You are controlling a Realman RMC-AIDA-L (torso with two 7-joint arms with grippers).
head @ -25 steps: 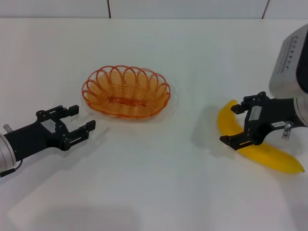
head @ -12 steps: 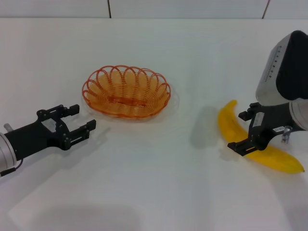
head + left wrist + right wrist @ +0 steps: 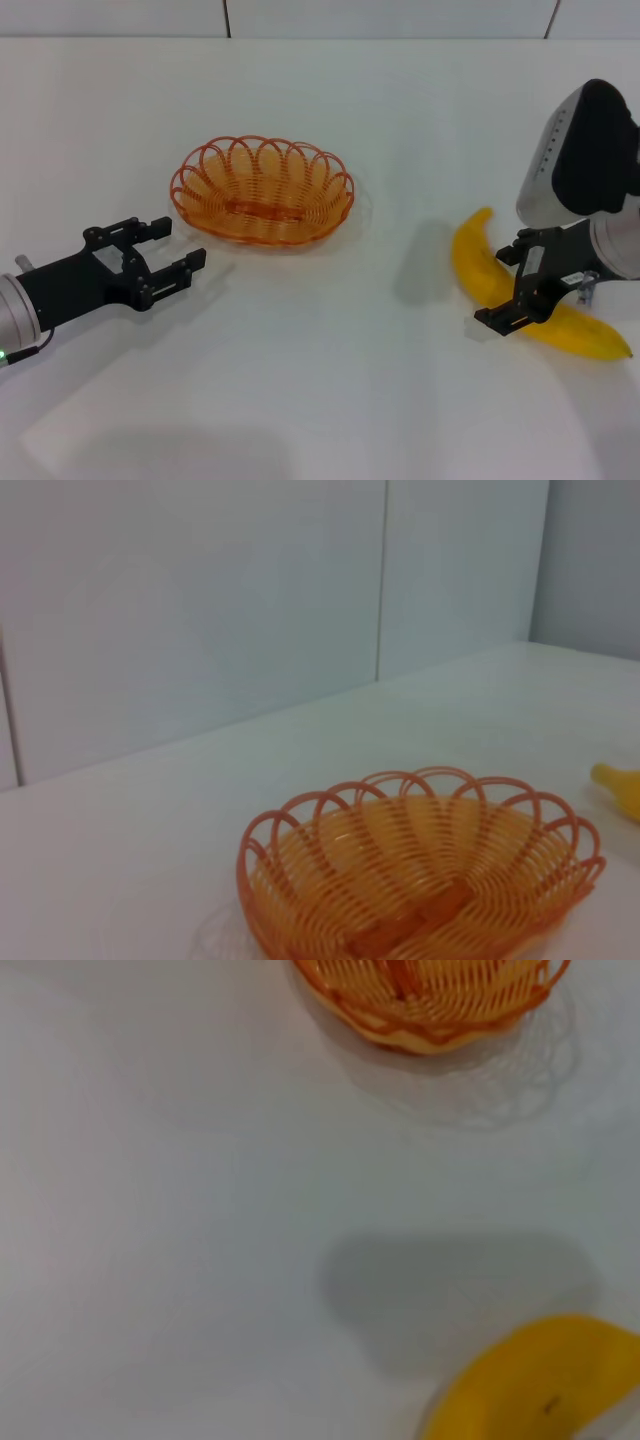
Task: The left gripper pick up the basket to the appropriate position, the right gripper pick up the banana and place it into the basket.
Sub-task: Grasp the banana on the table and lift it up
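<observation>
Head view: basket (image 3: 262, 191) sits on the table (image 3: 330, 380), left of centre toward the far side. Oval, orange-red wire, see-through weave, looped scalloped rim. Nothing inside it. Banana (image 3: 478, 268) lies at the right, smooth, bright yellow, gently curved, well apart from the basket.

Left gripper (image 3: 164, 250), black, matte, hovers low just near-left of the basket, jaws wide, holding nothing, not touching the rim.

Right gripper (image 3: 511, 285), black with a small white label, straddles the banana's middle, one finger on each side. Whether the fingers press the peel is hard to make out; the gripper body hides part of the fruit.

Right wrist view: only one banana end shows, cut off at the frame edge.

Table is plain white, smooth, with soft shadows. Pale panelled wall (image 3: 200, 610) behind.
</observation>
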